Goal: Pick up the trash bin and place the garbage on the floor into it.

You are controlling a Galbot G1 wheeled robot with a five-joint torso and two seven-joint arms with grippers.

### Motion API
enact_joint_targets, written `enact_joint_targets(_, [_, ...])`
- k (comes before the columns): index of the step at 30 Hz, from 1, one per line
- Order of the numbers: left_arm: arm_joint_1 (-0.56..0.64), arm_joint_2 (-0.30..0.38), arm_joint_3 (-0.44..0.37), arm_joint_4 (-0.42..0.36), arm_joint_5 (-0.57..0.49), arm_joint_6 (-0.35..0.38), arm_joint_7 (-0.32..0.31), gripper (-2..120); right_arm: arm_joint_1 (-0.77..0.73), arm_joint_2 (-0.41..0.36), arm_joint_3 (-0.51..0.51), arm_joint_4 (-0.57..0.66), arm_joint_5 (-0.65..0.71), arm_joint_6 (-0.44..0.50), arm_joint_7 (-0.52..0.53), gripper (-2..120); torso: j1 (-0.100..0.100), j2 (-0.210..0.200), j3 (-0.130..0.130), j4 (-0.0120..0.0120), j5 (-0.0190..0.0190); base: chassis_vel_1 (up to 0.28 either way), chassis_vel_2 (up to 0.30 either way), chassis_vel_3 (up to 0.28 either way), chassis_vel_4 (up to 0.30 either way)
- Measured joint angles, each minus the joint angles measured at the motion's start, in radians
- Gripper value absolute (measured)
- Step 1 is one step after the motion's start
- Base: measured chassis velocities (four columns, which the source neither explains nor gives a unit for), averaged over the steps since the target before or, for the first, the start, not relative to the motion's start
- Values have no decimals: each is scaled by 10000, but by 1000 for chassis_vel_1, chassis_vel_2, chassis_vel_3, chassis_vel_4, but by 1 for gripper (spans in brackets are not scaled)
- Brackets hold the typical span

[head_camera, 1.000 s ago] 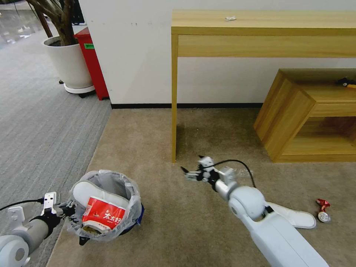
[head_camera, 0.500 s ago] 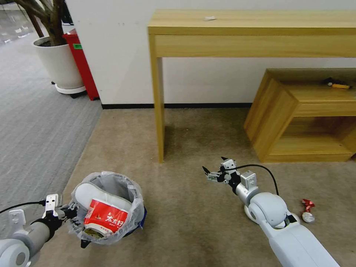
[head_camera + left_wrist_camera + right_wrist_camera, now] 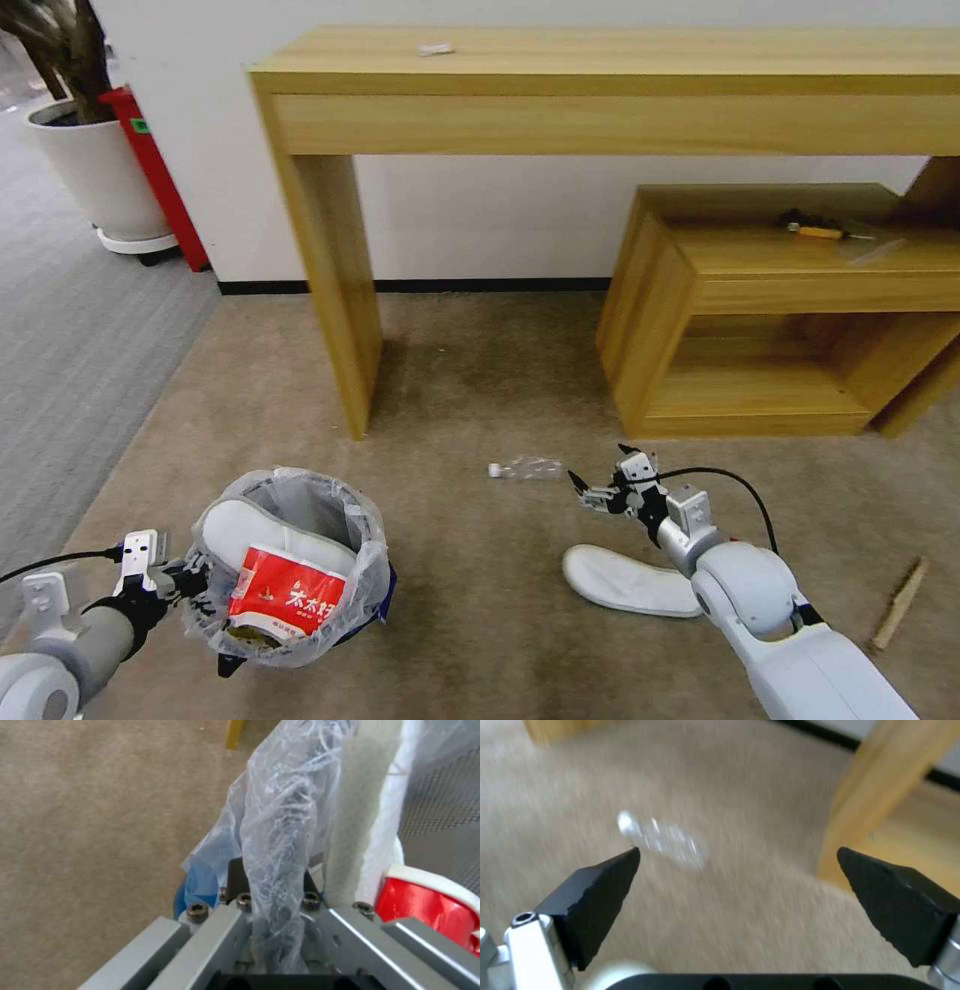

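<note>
on my head view i see the left gripper [image 3: 190, 582] low at the left side, pinched on the rim of the trash bin [image 3: 290, 560]. in the left wrist view its fingers [image 3: 239, 877] are pressed together on the crinkly plastic bag [image 3: 280, 843] and the rim under it, with the blue band [image 3: 192, 896] of the bin just beside. inside the bin lie one white slipper [image 3: 262, 522] and a crushed red paper cup [image 3: 285, 590], the cup leaning on the slipper. the bin is over the beige floor [image 3: 470, 610], but i cannot tell if it touches the carpet.

the right gripper [image 3: 598, 482] is held forward at the right of the bin, well apart from it. its two black fingers [image 3: 600, 885] are spread wide and hold nothing. just ahead of them the clear bottle [image 3: 524, 467] lies on its side on the floor; in the right wrist view it shows blurred between the open tips and closer to one of them.

the second white slipper [image 3: 625, 580] lies on the floor beside the right arm, partly hidden under it. a wooden stick [image 3: 898, 604] lies farther to the right. behind stand a wooden table [image 3: 600, 70] and a low wooden shelf [image 3: 760, 300], with a small black-and-yellow tool [image 3: 815, 226] on top of the shelf.
</note>
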Motion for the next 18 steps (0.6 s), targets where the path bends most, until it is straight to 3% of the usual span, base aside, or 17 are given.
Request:
enact_joint_targets(9, [11,-26,-4,7,30,0,48,0,427,-748,-1083,-1722,-920,156,-1994,100,0,0,-1,6,-4,20,17,-3,-11])
enact_joint_targets(18, [11,-220,19,-90,69,0,47,0,1043,-1400,-2097,-1979,-1502,-1465,-3123,95,0,0,-1,2,-4,5,7,-2,-1])
